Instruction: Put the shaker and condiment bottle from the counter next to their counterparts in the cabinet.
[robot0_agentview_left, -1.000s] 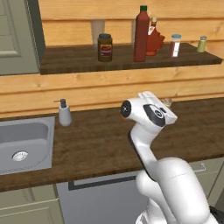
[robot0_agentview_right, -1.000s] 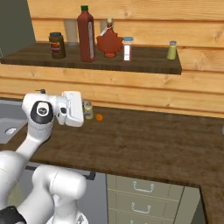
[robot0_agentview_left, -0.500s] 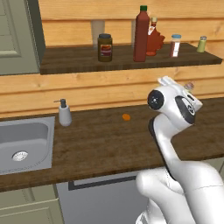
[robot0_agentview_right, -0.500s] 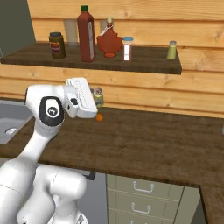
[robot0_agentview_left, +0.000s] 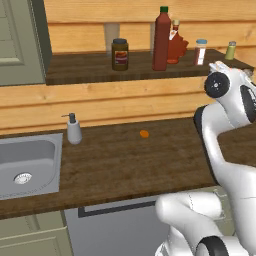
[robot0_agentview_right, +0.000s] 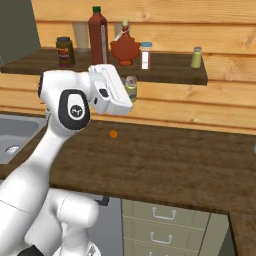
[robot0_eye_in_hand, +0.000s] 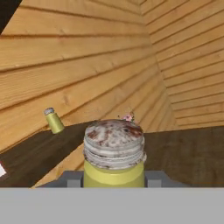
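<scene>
Your shaker (robot0_eye_in_hand: 114, 153) is up in the air, held tight between the jaws, which are shut on its yellow-green body just under the grey cap. You can see it in the right base view too (robot0_agentview_right: 131, 88), sticking out past the white gripper (robot0_agentview_right: 125, 92), above the bench (robot0_agentview_right: 175, 165) and just below the front edge of the cabinet shelf (robot0_agentview_right: 170, 75). On that shelf the tall red condiment bottle (robot0_agentview_right: 98, 29) stands upright, with the red maple-leaf bottle (robot0_agentview_right: 125, 48) just beside it. Next come a white shaker with a blue cap (robot0_agentview_right: 145, 55) and, further along, a small green shaker (robot0_agentview_right: 196, 58). A brown jar (robot0_agentview_right: 63, 52) stands at the other end. A small orange thing (robot0_agentview_left: 144, 134) lies on the bench, and a soap pump (robot0_agentview_left: 74, 129) stands beside the sink (robot0_agentview_left: 30, 165).
</scene>
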